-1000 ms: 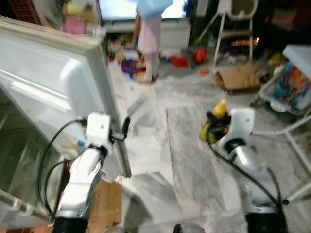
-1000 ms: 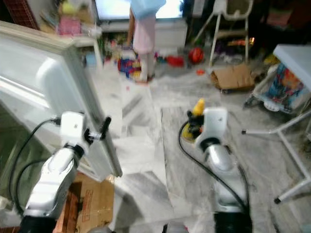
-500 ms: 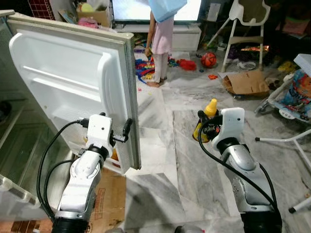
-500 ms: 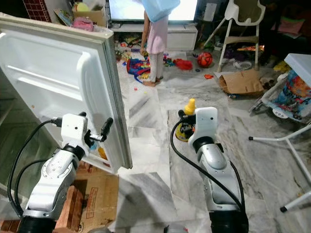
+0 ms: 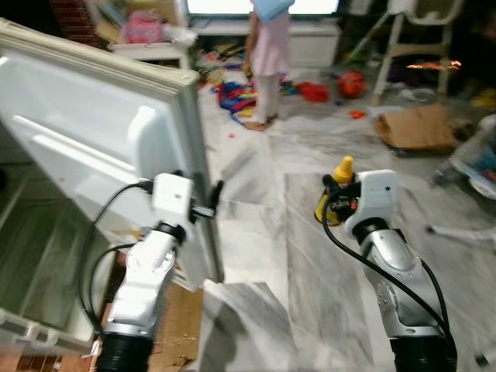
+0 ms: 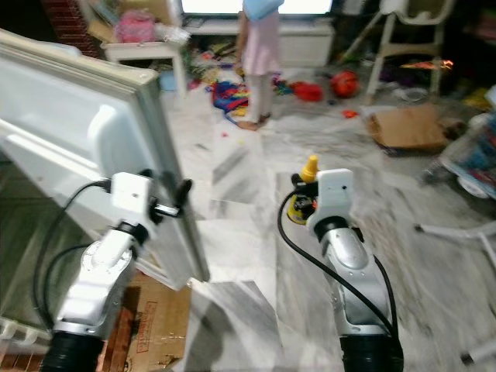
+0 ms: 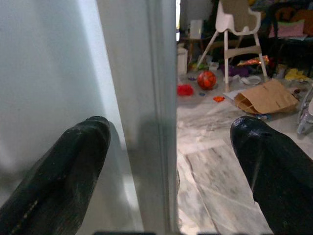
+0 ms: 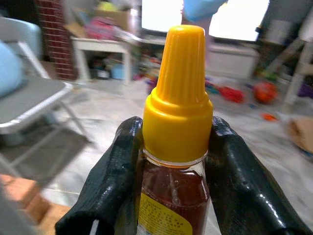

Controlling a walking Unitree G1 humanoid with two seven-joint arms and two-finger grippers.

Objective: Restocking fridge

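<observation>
**Sauce bottle carried upright toward an open fridge door**

The right hand (image 8: pixel 171 176) is gripping a sauce bottle (image 8: pixel 173 196) just below its yellow cap (image 8: pixel 177 93), one black finger (image 8: pixel 110 186) pressing on each side of the neck. The bottle is being held off the floor in front of the robot, well apart from the fridge door (image 5: pixel 101 155). Its long axis is standing roughly upright, with the tapered cap pointing up and the labelled body of dark sauce hanging below the fingers.

Judging by its clear, thin wall, the bottle is probably a light, squeezable plastic: it may be yielding under a hard pinch and slipping where the surface is smooth. The stiffer shoulder under the cap, where the fingers are sitting now, seems the safest place to hold; the cap's lower rim would be stopping a downward slide.

The left hand (image 7: pixel 171 161) is spread wide, its fingers straddling the free edge of the door without closing on it. A person (image 6: pixel 260 54) is standing among toys on the marble floor (image 5: pixel 256 232) beyond.
</observation>
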